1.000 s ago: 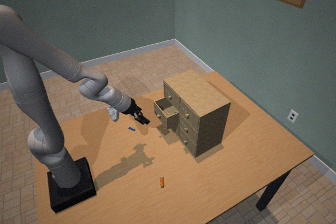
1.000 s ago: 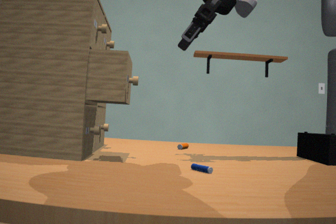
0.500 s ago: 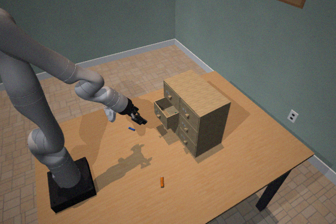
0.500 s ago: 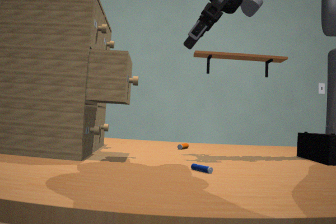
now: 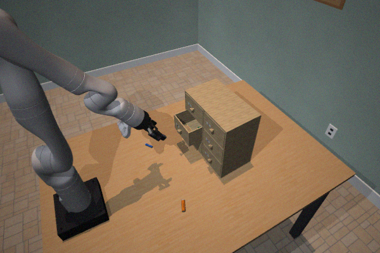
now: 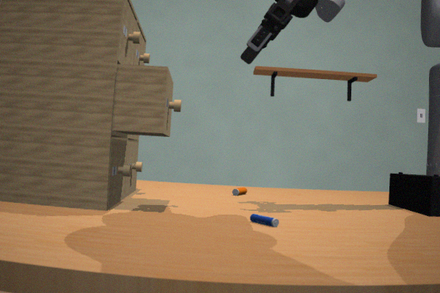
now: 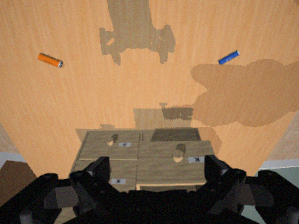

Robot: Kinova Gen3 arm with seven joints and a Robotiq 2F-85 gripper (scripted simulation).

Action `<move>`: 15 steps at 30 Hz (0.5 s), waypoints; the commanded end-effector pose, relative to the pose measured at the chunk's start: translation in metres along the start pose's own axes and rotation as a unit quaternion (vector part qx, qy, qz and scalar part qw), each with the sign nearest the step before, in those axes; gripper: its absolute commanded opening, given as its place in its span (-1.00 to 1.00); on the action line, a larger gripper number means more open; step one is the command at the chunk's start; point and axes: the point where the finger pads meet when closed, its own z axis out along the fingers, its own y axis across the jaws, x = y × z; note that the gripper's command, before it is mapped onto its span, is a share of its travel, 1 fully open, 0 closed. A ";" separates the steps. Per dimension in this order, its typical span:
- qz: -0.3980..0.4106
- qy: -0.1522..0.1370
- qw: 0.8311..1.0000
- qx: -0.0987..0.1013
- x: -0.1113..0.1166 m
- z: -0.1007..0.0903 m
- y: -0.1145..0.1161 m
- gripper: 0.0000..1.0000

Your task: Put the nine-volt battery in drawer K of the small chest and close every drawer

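While the drawer [image 5: 189, 137] [image 6: 141, 100] [image 7: 174, 163] is sticking out of the chest [image 5: 242, 142] [image 6: 59, 95] [image 7: 107, 149], the hand [image 5: 162, 136] [image 6: 247, 58] [image 7: 156, 166] is hovering nearby w/ fingers wide, blue batt. [image 5: 149, 145] [image 6: 264, 220] [image 7: 229, 57] lying on the table [image 5: 133, 228] [image 6: 205, 249] [image 7: 90, 95].

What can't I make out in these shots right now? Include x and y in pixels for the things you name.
- Drawer letters: too small and blurred in every view, including on the open drawer [image 5: 182, 129] [image 6: 141, 99] [image 7: 171, 171].
- Green thing [image 5: 199, 127] in that drawer: none of it shows in the top view; the drawer's side hides it in the exterior view.
- Chest's [image 5: 221, 101] [image 6: 55, 88] back: faces away in the top view, cut off by the left edge in the exterior view.
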 end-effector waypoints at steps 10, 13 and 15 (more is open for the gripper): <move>-0.004 0.000 1.000 -0.001 0.001 0.000 0.003 1.00; -0.004 0.001 1.000 -0.001 0.001 0.001 0.003 1.00; -0.004 0.002 1.000 -0.001 0.001 0.001 0.003 1.00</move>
